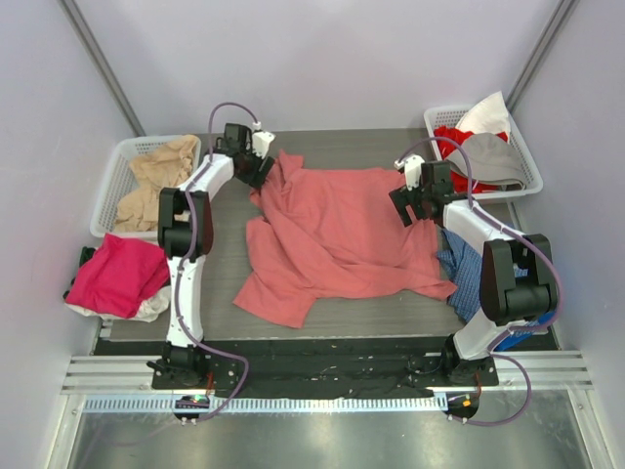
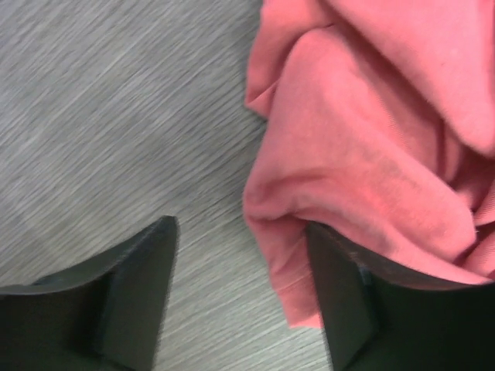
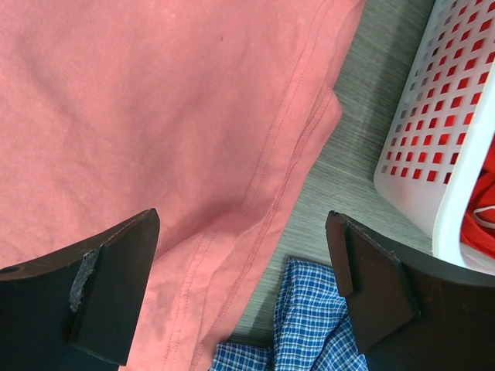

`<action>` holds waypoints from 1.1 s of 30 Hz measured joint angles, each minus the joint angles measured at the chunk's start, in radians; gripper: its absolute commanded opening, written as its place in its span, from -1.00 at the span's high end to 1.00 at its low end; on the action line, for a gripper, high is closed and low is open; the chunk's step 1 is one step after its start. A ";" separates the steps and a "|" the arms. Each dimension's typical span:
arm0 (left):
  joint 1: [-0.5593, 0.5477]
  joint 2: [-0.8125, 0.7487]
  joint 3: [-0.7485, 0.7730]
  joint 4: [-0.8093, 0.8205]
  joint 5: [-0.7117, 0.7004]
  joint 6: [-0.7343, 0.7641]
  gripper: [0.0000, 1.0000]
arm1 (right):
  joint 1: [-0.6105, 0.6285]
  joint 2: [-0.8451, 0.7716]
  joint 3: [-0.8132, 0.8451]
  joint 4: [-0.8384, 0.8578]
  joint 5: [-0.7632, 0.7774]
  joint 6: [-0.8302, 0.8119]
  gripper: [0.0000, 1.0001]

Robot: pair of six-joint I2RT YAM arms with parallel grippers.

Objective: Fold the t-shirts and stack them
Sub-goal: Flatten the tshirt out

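Observation:
A salmon-red t-shirt (image 1: 337, 234) lies rumpled and partly spread across the middle of the table. My left gripper (image 1: 256, 166) is open at the shirt's far left corner. In the left wrist view (image 2: 240, 228) a bunched fold of the shirt (image 2: 371, 154) lies against the inner face of the right finger (image 2: 348, 301), and the left finger (image 2: 131, 286) is over bare table. My right gripper (image 1: 415, 200) is open over the shirt's right edge. In the right wrist view (image 3: 241, 219) the shirt's stitched hem (image 3: 271, 209) runs between the fingers, not gripped.
A white basket (image 1: 115, 181) at the far left holds beige shirts (image 1: 156, 176). A magenta-pink shirt (image 1: 117, 274) lies on the left edge. A white basket (image 1: 527, 166) at the far right holds red, grey and white cloth. Blue checked cloth (image 1: 464, 274) (image 3: 309, 325) lies by the right arm.

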 measured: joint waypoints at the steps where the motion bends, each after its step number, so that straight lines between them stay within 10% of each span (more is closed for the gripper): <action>1: 0.000 0.011 0.015 -0.011 0.010 0.000 -0.19 | 0.000 0.000 -0.003 0.000 0.000 0.000 -0.93; 7: 0.000 0.052 0.087 -0.047 0.045 0.003 1.00 | 0.000 -0.002 -0.014 -0.002 -0.005 0.000 -0.89; 33: 0.010 0.058 0.035 0.051 -0.236 0.183 1.00 | 0.000 -0.002 -0.014 -0.005 -0.013 0.003 -0.84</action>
